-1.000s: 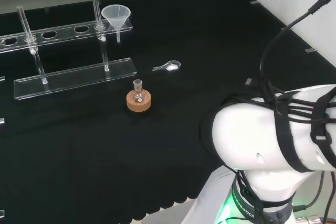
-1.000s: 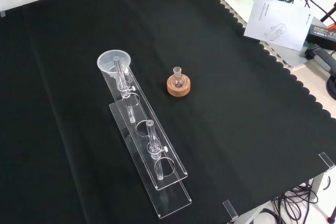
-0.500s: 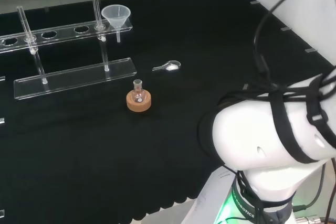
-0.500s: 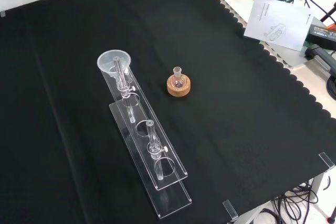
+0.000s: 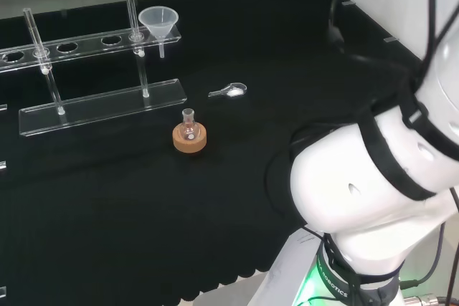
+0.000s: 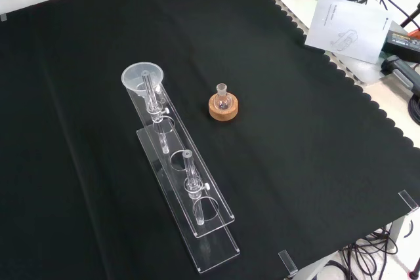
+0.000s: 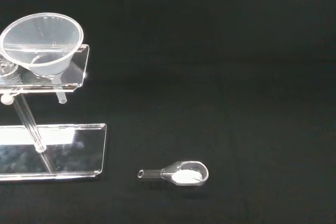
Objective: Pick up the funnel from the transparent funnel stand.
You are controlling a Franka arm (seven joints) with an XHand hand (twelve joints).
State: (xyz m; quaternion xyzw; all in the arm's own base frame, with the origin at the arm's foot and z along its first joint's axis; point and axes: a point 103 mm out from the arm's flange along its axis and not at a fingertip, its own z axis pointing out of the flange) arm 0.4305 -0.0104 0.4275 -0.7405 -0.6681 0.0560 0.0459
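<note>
A clear plastic funnel (image 5: 158, 19) sits in the end hole of the transparent funnel stand (image 5: 100, 102), at the stand's right end in the head view. In the front view the funnel (image 6: 140, 75) is at the far end of the stand (image 6: 197, 214), cone up and stem hanging through the top rail. The wrist view looks down at the funnel (image 7: 42, 36) and the stand's base plate (image 7: 52, 148) from some distance. Nothing touches the funnel.
A small round flask on a cork ring (image 5: 189, 136) stands in front of the stand, also seen in the front view as the flask (image 6: 224, 105). A clear scoop with white powder (image 5: 229, 91) lies near it (image 7: 178, 173). The arm's white links (image 5: 373, 184) stand at the right. Papers (image 6: 348, 21) lie beyond the cloth.
The arm's white links have shifted and risen at the right of the head view. The funnel, stand, flask and scoop have not moved.
</note>
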